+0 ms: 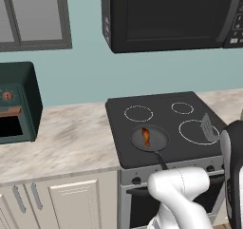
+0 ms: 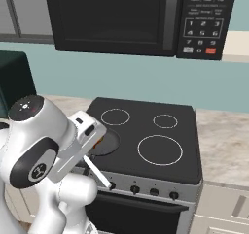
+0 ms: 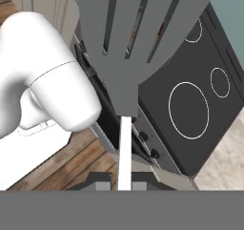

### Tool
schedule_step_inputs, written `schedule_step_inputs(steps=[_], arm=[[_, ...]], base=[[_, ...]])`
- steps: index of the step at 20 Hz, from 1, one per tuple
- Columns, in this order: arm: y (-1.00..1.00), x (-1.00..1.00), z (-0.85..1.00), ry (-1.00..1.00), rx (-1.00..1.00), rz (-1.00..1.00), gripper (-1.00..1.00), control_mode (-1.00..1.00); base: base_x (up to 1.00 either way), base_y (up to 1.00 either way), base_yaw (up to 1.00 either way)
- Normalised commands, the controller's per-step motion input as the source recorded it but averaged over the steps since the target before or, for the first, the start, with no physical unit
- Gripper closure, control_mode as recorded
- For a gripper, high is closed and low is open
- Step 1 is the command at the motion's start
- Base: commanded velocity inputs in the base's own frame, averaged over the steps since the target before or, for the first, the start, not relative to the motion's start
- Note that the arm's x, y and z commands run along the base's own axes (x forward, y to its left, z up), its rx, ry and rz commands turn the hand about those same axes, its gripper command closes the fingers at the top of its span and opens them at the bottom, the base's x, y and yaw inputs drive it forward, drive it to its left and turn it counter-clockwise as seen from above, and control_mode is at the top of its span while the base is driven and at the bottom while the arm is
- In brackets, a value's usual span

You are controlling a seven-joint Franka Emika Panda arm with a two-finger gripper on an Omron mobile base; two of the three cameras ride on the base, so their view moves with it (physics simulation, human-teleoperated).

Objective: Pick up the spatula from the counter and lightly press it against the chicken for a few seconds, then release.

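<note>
The spatula has a grey slotted blade and a white handle. My gripper is shut on the handle, and the blade points away from the hand over the stove's front edge. From the left base view the blade hangs in the air above the front right burner, held off the stove top. The chicken, an orange-brown piece, lies in a small dark pan on the front left burner, well to the left of the blade. In the right base view the white handle sticks out below the hand.
The black stove top has several ringed burners, with knobs along its front. A microwave hangs above it. A dark green toaster oven stands on the marble counter at the left. The pan's handle points toward the stove front.
</note>
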Motion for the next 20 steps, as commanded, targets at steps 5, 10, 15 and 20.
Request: schedule_step_inputs(steps=[5,10,15,20], arm=[[0.13,0.0,0.0,0.04,-0.01,0.0,1.0,-1.0],[0.01,0.01,0.0,0.06,-0.04,0.0,1.0,-1.0],[0.0,0.01,0.0,0.04,-0.01,0.01,1.0,-1.0],[-0.01,0.0,-0.04,0.0,0.0,0.04,1.0,-1.0]], base=[[0.0,0.0,0.0],[0.0,0.0,0.0],[0.0,0.0,0.0],[0.0,0.0,0.0]])
